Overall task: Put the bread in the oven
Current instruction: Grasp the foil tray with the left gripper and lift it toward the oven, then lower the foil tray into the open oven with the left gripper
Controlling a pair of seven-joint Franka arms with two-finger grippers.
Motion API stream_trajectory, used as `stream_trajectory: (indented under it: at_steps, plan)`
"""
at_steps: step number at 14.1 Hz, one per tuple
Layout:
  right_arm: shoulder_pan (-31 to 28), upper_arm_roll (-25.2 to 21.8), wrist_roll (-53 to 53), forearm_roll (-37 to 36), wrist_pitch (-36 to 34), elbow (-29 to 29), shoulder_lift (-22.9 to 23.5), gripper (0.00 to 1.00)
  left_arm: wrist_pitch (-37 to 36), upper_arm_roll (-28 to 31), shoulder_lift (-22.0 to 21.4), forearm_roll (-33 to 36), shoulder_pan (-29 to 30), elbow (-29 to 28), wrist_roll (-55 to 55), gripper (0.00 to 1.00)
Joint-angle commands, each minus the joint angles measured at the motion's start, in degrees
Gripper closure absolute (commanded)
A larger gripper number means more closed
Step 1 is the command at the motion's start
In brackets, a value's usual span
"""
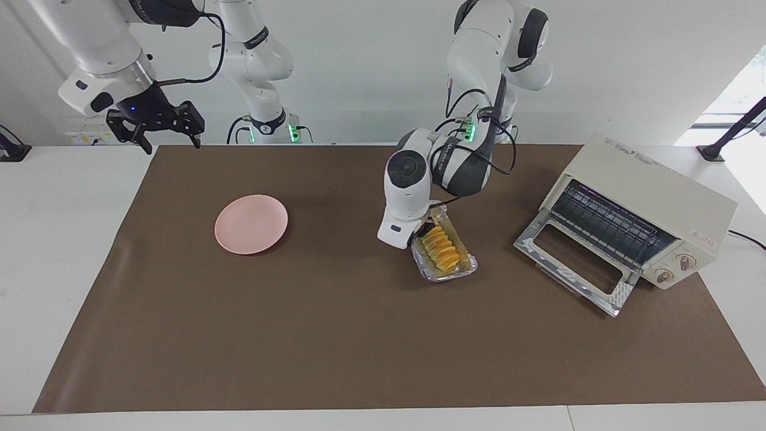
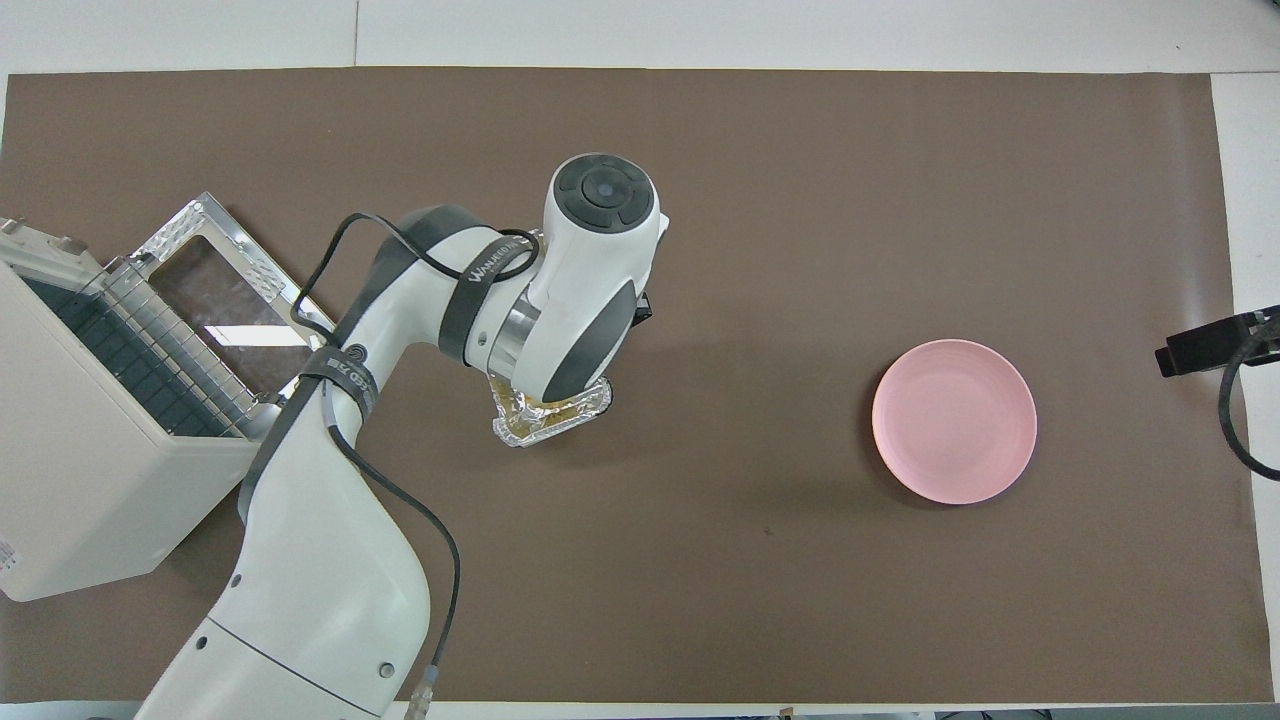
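Bread [image 1: 441, 246] lies in a crinkled foil tray [image 1: 464, 272] near the middle of the worktop [image 1: 335, 335], which is covered by a brown mat. We see the ridged yellow-orange loaf lengthwise in the tray, its end nearer the robots hidden under the left arm's wrist. The left end effector [image 1: 429, 228] is lowered onto that end of the tray; we cannot tell whether its fingers are spread or closed, because the wrist housing covers them in both views.

The oven [image 1: 658, 197] stands toward the left arm's end of the worktop, well apart from the tray. Its glass door [image 1: 574, 263] is dropped fully open and lies flat, and the wire rack [image 1: 610, 224] inside is visible. Two round knobs [image 1: 675, 267] sit at one end of its front.

The right end effector [image 1: 160, 129] waits raised over the worktop edge at the right arm's end, fingers spread and holding nothing. A pink plate [image 1: 251, 224] lies between that end and the tray.
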Motion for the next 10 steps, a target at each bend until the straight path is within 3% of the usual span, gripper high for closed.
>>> stream_trajectory:
  at_steps: [1,5,10]
  plan:
    - [-0.79,0.84,0.71,-0.5,-0.56,-0.91,-0.84,0.0,-4.81,6.34,-0.38,-2.75,2.8,4.43,-0.38,1.0]
    - [-0.35,0.84,0.7,-0.5,-0.57,-0.91,-0.85,0.0,-9.03,19.95,-1.52,-3.91,4.4,5.66,-0.29,1.0]
    - [-0.43,0.84,0.62,-0.5,-0.57,-0.91,-0.85,0.0,-6.85,21.93,-3.88,-3.73,8.61,-1.35,0.94,1.0]
